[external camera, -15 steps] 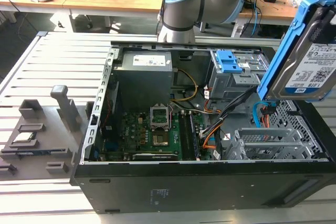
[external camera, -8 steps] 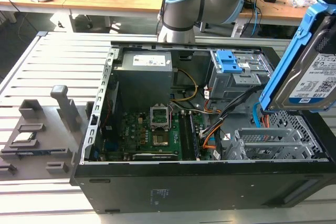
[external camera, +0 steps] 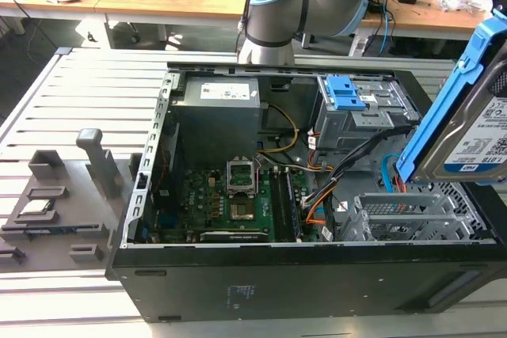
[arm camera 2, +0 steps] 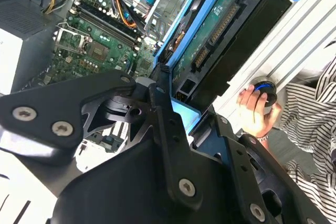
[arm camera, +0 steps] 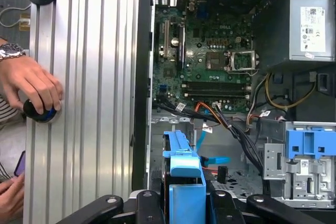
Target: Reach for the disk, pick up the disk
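Slatted aluminium table (external camera: 71,100) carries a grey fixture (external camera: 63,195) at the exterior view's left and an open computer case (external camera: 317,275) in the middle. At the far right of that frame the disk (external camera: 475,128) hangs tilted above the case. In the second wrist view the tool (arm camera 2: 181,111) is closed on the disk's blue frame. A person's hand (arm camera: 31,85) rests on a round knob (arm camera: 39,113) at the left of the first wrist view.
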